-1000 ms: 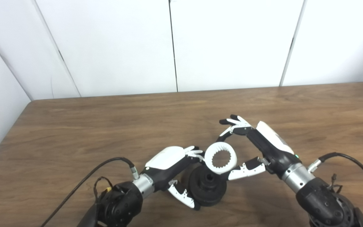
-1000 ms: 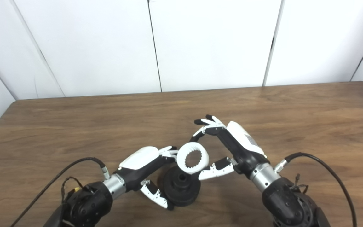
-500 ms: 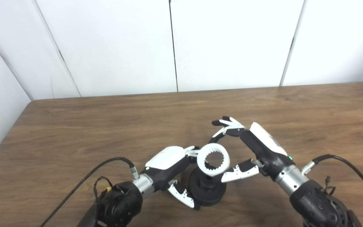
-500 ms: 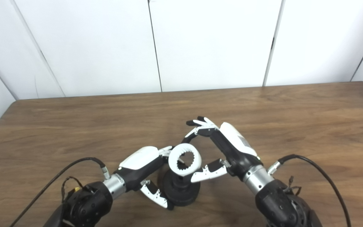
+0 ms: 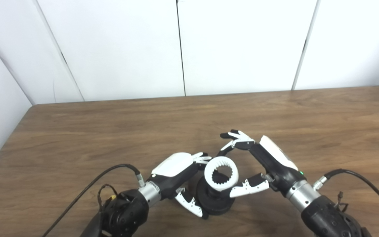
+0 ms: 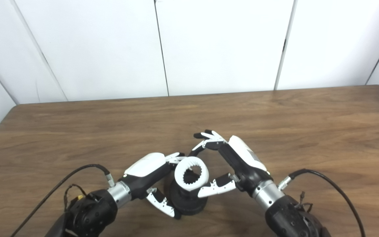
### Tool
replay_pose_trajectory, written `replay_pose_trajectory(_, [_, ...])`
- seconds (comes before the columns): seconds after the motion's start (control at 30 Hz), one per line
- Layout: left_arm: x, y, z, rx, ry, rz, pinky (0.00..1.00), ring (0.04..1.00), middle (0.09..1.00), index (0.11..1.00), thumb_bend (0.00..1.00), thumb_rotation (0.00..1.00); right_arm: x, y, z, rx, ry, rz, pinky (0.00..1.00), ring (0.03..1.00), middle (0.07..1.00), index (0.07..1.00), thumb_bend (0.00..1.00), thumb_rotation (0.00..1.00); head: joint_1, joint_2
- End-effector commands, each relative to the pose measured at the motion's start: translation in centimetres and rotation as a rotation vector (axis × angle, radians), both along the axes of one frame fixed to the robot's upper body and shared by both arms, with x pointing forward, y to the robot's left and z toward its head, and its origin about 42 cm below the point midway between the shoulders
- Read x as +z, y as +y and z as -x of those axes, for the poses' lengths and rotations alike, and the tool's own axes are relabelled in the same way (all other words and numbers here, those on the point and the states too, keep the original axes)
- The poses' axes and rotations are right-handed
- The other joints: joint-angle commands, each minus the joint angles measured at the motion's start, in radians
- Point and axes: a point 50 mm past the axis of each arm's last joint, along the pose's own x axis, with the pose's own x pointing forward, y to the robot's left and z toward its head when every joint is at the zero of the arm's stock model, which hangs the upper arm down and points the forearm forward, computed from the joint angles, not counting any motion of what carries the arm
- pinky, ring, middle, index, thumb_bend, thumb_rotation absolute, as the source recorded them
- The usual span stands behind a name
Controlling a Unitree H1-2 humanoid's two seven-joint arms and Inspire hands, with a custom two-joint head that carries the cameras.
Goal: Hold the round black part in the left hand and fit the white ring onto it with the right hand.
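The right hand (image 5: 258,164) pinches the toothed white plastic ring (image 5: 221,173) just above the round black part (image 5: 214,200), gripped by the left hand (image 5: 183,177).

Brown wooden table (image 5: 77,131) with rounded corners, white panelled wall (image 5: 242,46) behind.

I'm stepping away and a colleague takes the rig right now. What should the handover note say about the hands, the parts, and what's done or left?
Left hand: around the black part, which stands on the table.
Right hand: shut on the white ring, held between thumb and fingers.
Ring: tilted, right over the black part's centre hub; whether it touches cannot be told.
Done: both parts grasped, ring brought to the hub.
Left: level the ring, press it down onto the hub, release.
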Motion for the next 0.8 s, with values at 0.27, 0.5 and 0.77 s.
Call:
replay_pose_trajectory(0.27, [0.1, 0.5, -0.1, -0.004, 0.007, -0.013, 0.87, 0.977, 0.911, 0.698, 0.92, 0.2, 0.2, 0.3, -0.1, -0.005, -0.039, -0.046, 0.92, 0.981, 0.895, 0.492, 0.52, 0.17, 0.004, 0.003])
replay_pose_trajectory(0.5, [0.0, 0.5, -0.1, 0.003, -0.001, -0.01, 0.86, 0.971, 0.906, 0.693, 0.93, 0.19, -0.5, 0.6, 0.1, -0.023, -0.026, -0.064, 0.93, 0.971, 0.893, 0.492, 0.52, 0.17, 0.015, 0.002])
replay_pose_trajectory(0.77, [0.2, 0.6, -0.1, 0.006, -0.002, -0.009, 0.86, 0.97, 0.91, 0.692, 0.93, 0.18, -1.3, 0.9, 0.1, -0.043, -0.024, -0.077, 0.93, 0.968, 0.892, 0.492, 0.52, 0.17, 0.021, 0.003])
